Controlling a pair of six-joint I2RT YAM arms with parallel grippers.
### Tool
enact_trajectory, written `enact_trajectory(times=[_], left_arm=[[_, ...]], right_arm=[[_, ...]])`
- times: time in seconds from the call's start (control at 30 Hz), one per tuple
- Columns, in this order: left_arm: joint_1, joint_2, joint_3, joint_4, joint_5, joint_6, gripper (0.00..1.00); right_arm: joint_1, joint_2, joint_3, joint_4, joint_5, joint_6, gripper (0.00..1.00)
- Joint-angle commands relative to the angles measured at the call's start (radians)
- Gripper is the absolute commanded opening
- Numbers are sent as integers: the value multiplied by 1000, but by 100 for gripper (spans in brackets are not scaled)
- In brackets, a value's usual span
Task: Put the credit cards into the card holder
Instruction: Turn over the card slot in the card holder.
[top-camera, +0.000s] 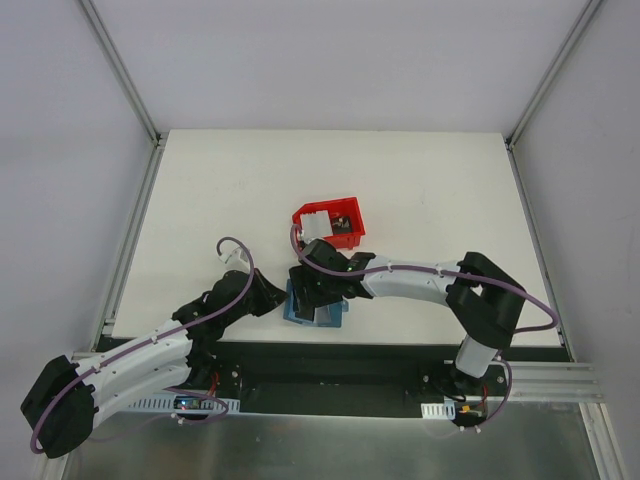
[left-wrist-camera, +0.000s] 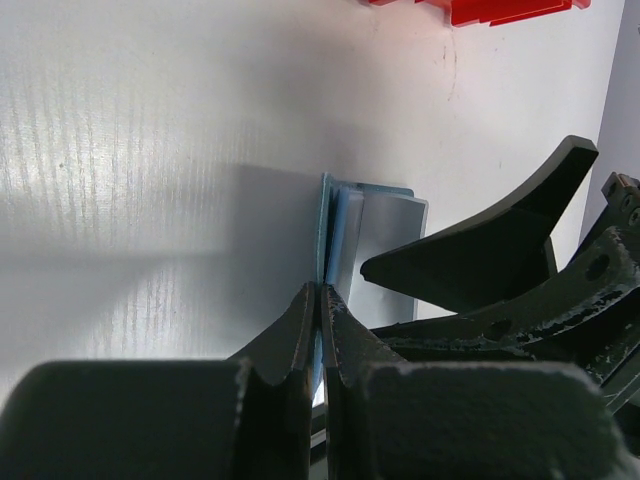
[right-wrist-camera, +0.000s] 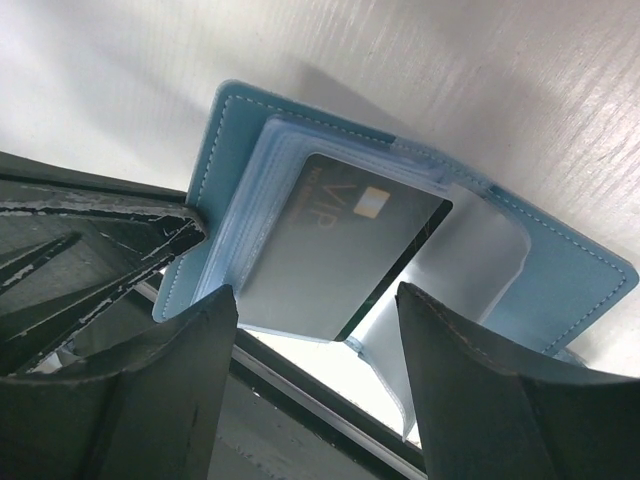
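Note:
The teal-blue card holder lies spread open near the table's front edge, also visible from above. A dark grey credit card marked VIP sits inside one of its clear inner pockets. My left gripper is shut on the card holder's left cover, which shows edge-on in the left wrist view. My right gripper hovers just over the pocketed card, open, with nothing between its fingers. From above, the right gripper covers most of the holder.
A red plastic bin stands just behind the card holder with a pale flat item inside. The table's front edge and a black rail run just in front of the holder. The two grippers are close together.

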Motion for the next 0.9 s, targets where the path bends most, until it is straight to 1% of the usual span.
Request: enact_trajectory(times=[0.0,0.23,0.33,0.43,0.47,0.57,0.87], left_arm=[[-14,-6,16,12,12,-6,0],[-13,-3,19,12,12,-9,0],[-16,-3,20,12,14,-8,0],[-14,-3,22,12,12,-8,0],[-14,-3,20,11,12,-8,0],[-16,-2,20,12,11,-8,0],[-16,-9,5,11,0,-12,0]], right_arm=[[5,9,36,7,-2,12,68],[8,16,62,-19,10,6,69],[11,39,89,-62,26,-2,69],[19,47,105,-94,36,-13,68],[20,47,106,-102,71,-17,66],[26,42,117,-128,99,-27,64],[45,-1,116,-149,130,-47,64]])
